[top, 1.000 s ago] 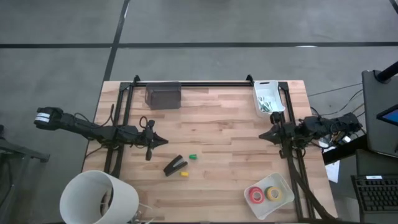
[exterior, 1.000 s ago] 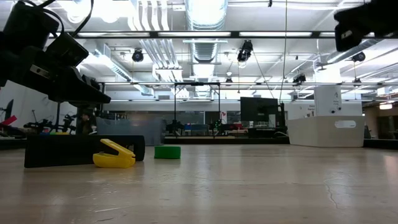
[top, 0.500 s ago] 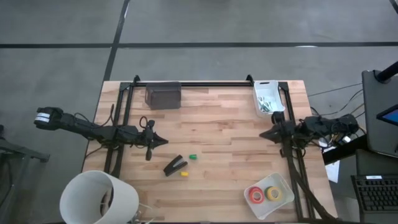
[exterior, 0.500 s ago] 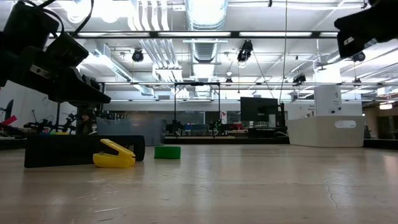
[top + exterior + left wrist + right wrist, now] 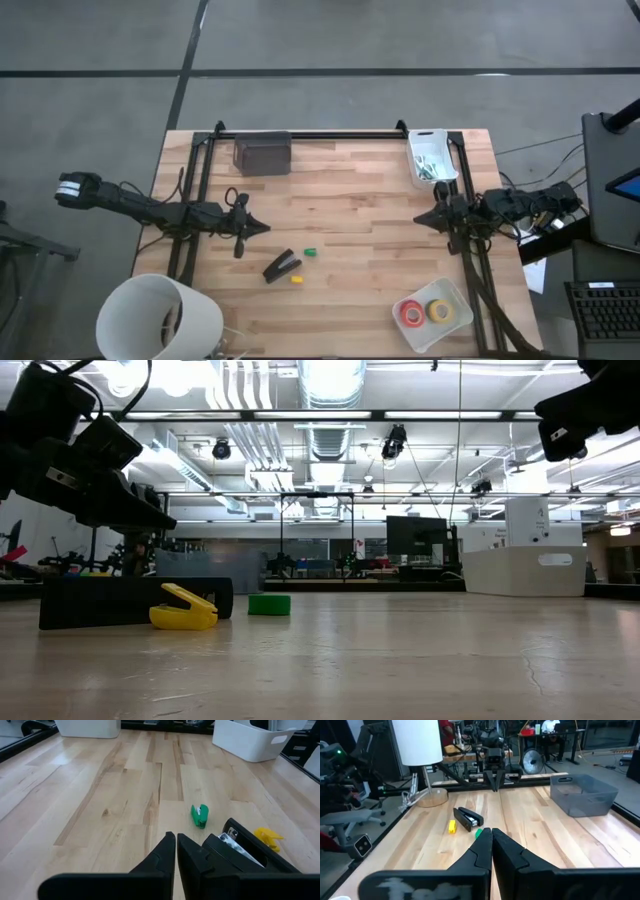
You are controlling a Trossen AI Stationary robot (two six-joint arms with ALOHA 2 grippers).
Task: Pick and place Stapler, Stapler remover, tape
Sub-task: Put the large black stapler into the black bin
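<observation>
Two tape rolls (image 5: pixel 426 313) in white tray (image 5: pixel 455 328); both pincers (image 5: pixel 262 228) (image 5: pixel 419 218) closed, empty.

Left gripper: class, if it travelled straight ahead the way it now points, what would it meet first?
Probably the table top: the left gripper, shut, points ahead and down at bare wood. The stapler lies off to one side. Height is unclear.
</observation>
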